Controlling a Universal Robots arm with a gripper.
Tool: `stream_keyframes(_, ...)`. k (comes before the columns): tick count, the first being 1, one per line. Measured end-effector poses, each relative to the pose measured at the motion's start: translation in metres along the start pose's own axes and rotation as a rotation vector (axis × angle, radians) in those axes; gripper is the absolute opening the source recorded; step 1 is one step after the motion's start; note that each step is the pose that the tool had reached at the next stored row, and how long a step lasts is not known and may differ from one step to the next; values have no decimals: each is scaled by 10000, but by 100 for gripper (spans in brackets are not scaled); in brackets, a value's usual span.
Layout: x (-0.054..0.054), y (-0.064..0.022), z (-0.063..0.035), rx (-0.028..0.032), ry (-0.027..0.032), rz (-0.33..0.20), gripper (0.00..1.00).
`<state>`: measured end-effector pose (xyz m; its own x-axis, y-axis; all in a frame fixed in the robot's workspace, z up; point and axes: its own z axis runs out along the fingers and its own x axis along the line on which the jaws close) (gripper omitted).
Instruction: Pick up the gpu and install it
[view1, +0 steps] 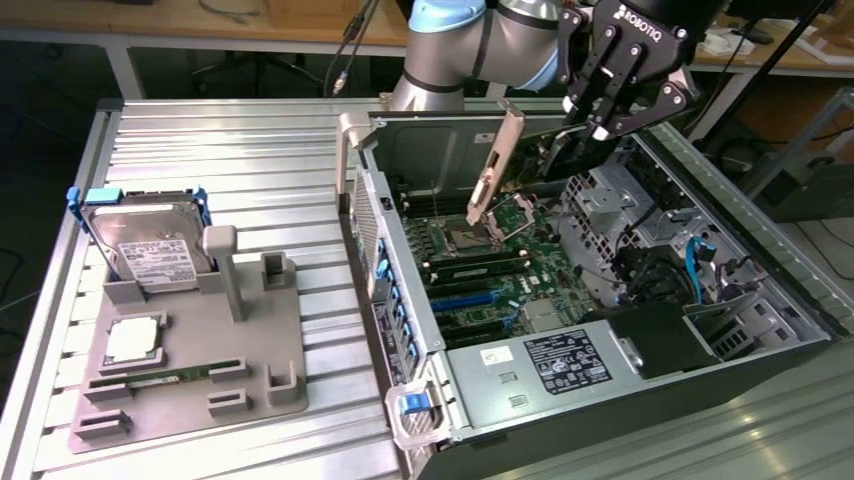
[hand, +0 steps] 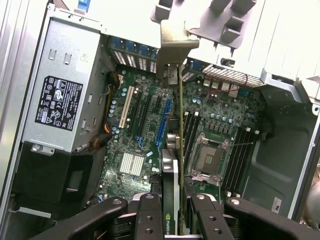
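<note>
End effector (hand: 174, 222) clamped partway on gpu (hand: 171, 170), card edge-on above motherboard (hand: 220, 107). Best: hold card upright, line connector edge with blue slot (hand: 162, 120), lower squarely.

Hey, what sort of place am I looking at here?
Probably a robotics lab bench set up for computer assembly: a robot arm over an open PC case, a grey parts fixture holding a hard drive on a ribbed metal table, and wooden workbenches behind.
</note>
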<state>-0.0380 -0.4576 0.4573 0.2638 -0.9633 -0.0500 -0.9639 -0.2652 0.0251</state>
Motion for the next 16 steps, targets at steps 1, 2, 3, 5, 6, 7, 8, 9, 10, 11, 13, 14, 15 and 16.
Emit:
stream_keyframes(1, 0, 0, 0, -2, 1, -42, 27)
stream_keyframes(2, 0, 0, 0, -4, 2, -88, 27)
stream_keyframes(3, 0, 0, 0, -6, 4, -131, 27)
stream_keyframes(5, 0, 0, 0, -12, 6, -232, 27)
stream_keyframes(6, 0, 0, 0, -14, 7, -279, 27)
stream_keyframes(7, 0, 0, 0, -16, 8, -321, 27)
stream_keyframes(8, 0, 0, 0, -18, 9, -367, 27)
stream_keyframes(9, 0, 0, 0, -20, 10, -404, 27)
stream_keyframes(10, 0, 0, 0, -22, 12, -447, 27)
stream_keyframes(11, 0, 0, 0, -24, 12, -484, 27)
stream_keyframes(13, 0, 0, 0, -28, 14, -563, 27)
stream_keyframes(14, 0, 0, 0, -30, 15, -601, 27)
stream_keyframes(15, 0, 0, 0, -31, 16, -629, 27)
stream_keyframes(16, 0, 0, 0, -32, 16, -635, 27)
